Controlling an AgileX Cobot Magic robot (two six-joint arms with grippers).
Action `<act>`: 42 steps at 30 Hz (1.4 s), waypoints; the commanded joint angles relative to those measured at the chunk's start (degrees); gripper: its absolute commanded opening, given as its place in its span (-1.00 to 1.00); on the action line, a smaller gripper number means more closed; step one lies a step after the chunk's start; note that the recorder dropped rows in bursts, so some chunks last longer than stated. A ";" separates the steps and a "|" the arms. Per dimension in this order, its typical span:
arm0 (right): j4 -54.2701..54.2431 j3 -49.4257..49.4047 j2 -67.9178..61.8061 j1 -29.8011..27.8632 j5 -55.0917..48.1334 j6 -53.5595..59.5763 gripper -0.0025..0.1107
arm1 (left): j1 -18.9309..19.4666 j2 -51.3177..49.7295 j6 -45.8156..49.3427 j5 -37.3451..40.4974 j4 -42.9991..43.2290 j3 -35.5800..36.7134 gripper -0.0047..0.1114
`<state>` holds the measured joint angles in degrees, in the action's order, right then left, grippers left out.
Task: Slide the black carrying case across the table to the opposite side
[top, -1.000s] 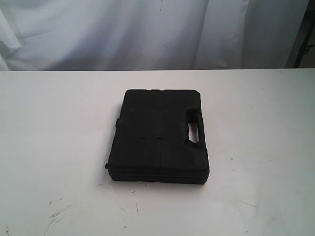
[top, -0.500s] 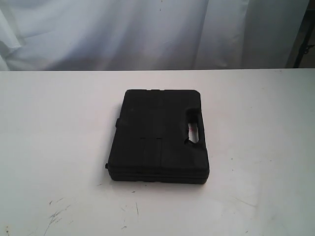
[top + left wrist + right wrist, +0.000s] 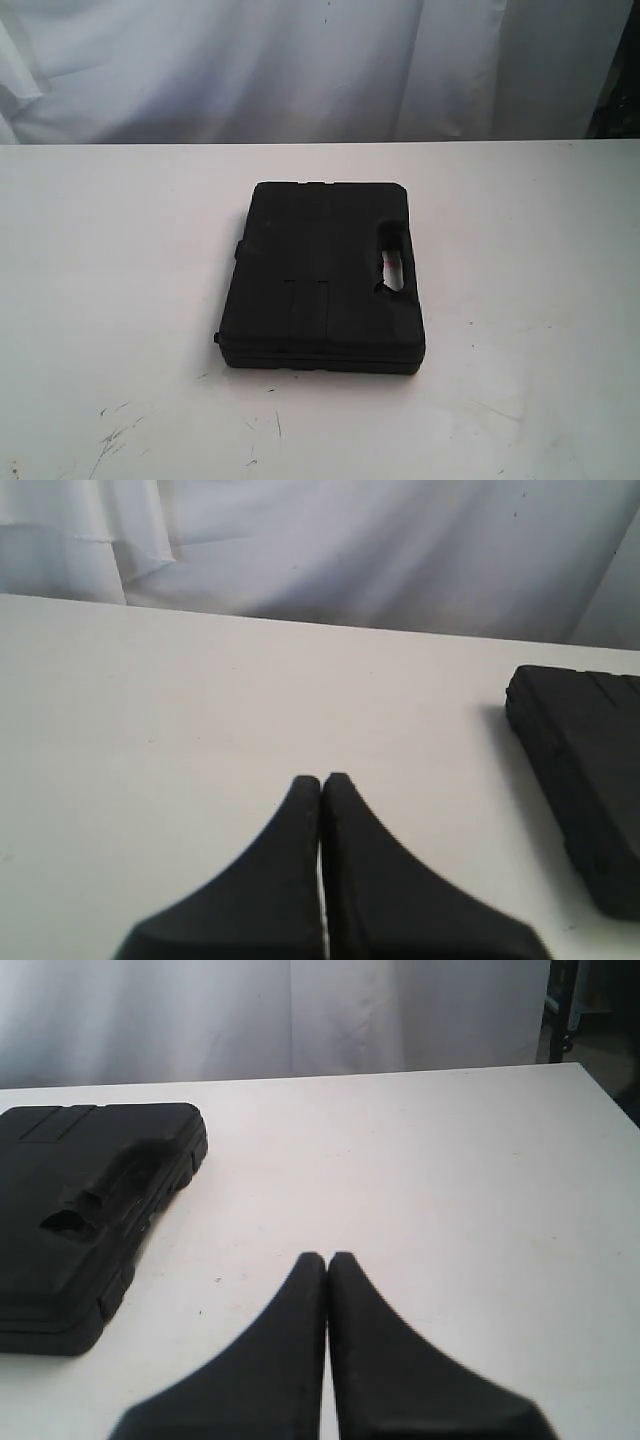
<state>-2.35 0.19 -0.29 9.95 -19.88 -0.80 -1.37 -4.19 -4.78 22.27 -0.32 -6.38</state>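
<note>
Start of task. The case [image 3: 322,275] lies flat near the middle of the table [image 3: 120,250], handle cutout toward my right. My left fingers [image 3: 280,880] and right fingers [image 3: 385,1360] are pressed together, empty, touching nothing. I judge the slide not yet begun: the whole push is left to do.

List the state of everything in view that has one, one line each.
case: closed, lying flat on the table, handle cutout towards the right arm's side, nothing touching it.
left end effector: shut, empty, apart from the case.
right end effector: shut, empty, apart from the case.
table: white, scuffed near the front edge, bearing only the case.
</note>
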 commanded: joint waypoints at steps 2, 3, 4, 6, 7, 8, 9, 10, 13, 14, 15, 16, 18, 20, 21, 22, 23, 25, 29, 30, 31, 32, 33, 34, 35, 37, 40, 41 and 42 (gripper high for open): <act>-0.08 -0.19 0.29 -0.29 0.11 0.01 -0.96 | 0.11 3.49 0.84 -1.57 -0.83 4.88 -0.92; -0.08 -0.19 0.29 -0.29 0.11 0.01 -0.96 | 0.11 4.08 0.84 -1.47 -0.83 5.23 -0.92; -0.08 -0.19 0.29 -0.29 0.11 0.01 -0.96 | 0.11 4.19 0.84 -1.47 -0.83 5.73 -0.92; -0.08 -0.19 0.29 -0.29 0.11 0.01 -0.96 | 0.11 4.19 0.84 -1.86 -0.83 6.38 -0.92; -0.08 -0.19 0.29 -0.29 0.11 0.01 -0.96 | 0.11 4.19 0.84 -2.43 -1.26 6.38 -0.92; -0.08 -0.19 0.29 -0.29 0.11 0.01 -0.96 | 0.11 4.19 0.95 -2.51 -1.26 6.38 -0.92; -0.08 -0.19 0.29 -0.29 0.11 0.01 -0.96 | 0.11 4.19 0.95 -2.51 -1.26 6.38 -0.92; -0.08 -0.19 0.29 -0.29 0.11 0.01 -0.96 | 0.11 4.19 1.45 -2.51 -1.26 6.38 -0.92; -0.08 -0.19 0.29 -0.29 0.11 0.01 -0.96 | 0.11 4.19 2.51 -2.40 -1.26 6.38 -0.92; -0.08 -0.19 0.29 -0.29 0.11 0.01 -0.96 | 0.11 4.19 2.51 -2.40 -1.26 6.38 -0.92; -0.08 -0.19 0.29 -0.29 0.11 0.01 -0.96 | 0.11 4.19 2.51 -2.40 -1.26 6.38 -0.92; -0.08 -0.19 0.29 -0.29 0.11 0.01 -0.96 | 0.11 4.19 2.39 -2.40 -1.26 6.38 -0.92; -0.08 -0.19 0.29 -0.29 0.11 0.01 -0.96 | 0.11 4.19 2.38 -2.53 -1.26 6.38 -0.92; -0.08 -0.19 0.29 -0.29 0.11 0.01 -0.96 | 0.11 4.19 2.38 -2.53 -1.26 6.38 -0.92; -0.08 -0.19 0.29 -0.29 0.11 0.01 -0.96 | 0.11 4.19 2.38 -2.53 -1.26 6.38 -0.92; -0.08 -0.19 0.29 -0.29 0.11 0.01 -0.96 | 0.11 4.19 2.38 -2.53 -1.26 6.38 -0.92; -0.08 -0.19 0.29 -0.29 0.11 0.01 -0.96 | 0.11 4.19 2.38 -2.53 -1.26 6.38 -0.92; -0.08 -0.19 0.29 -0.29 0.11 0.01 -0.96 | 0.11 4.19 2.38 -2.53 -1.26 6.38 -0.92; -0.08 -0.19 0.29 -0.29 0.11 0.01 -0.96 | 0.11 4.19 2.38 -2.53 -0.80 6.38 -0.92; -0.08 -0.19 0.29 -0.29 0.11 0.01 -0.96 | 0.11 4.19 2.38 -2.53 -0.80 6.38 -0.92; -0.08 -0.19 0.29 -0.29 0.11 0.01 -0.96 | 0.11 4.19 2.38 -2.53 -0.80 6.38 -0.92; -0.08 -0.19 0.29 -0.29 0.11 0.01 -0.96 | 0.11 4.19 2.38 -2.53 -0.80 6.38 -0.92; -0.08 -0.19 0.29 -0.29 0.11 0.01 -0.96 | 0.11 4.19 2.38 -2.53 -0.80 6.38 -0.92; -0.08 -0.19 0.29 -0.29 0.11 0.01 -0.96 | 0.11 4.19 2.38 -2.53 -0.80 6.38 -0.92; -0.08 -0.19 0.29 -0.29 0.11 0.01 -0.96 | 0.11 4.19 2.38 -2.53 -0.80 6.38 -0.92; -0.08 -0.19 0.29 -0.29 0.11 0.01 -0.96 | 0.11 4.19 2.38 -2.53 -0.80 6.38 -0.92; -0.08 -0.19 0.29 -0.29 0.11 0.01 -0.96 | 0.11 4.19 2.38 -2.53 -0.80 6.38 -0.92; -0.08 -0.19 0.29 -0.29 0.11 0.01 -0.96 | 0.11 4.19 2.38 -2.53 -0.80 6.38 -0.92; -0.08 -0.19 0.29 -0.29 0.11 0.01 -0.96 | 0.11 4.19 2.38 -2.53 -0.80 6.38 -0.92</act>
<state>-2.35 0.19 -0.29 9.95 -19.88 -0.80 -1.37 -0.23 -2.45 20.73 -1.04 -0.24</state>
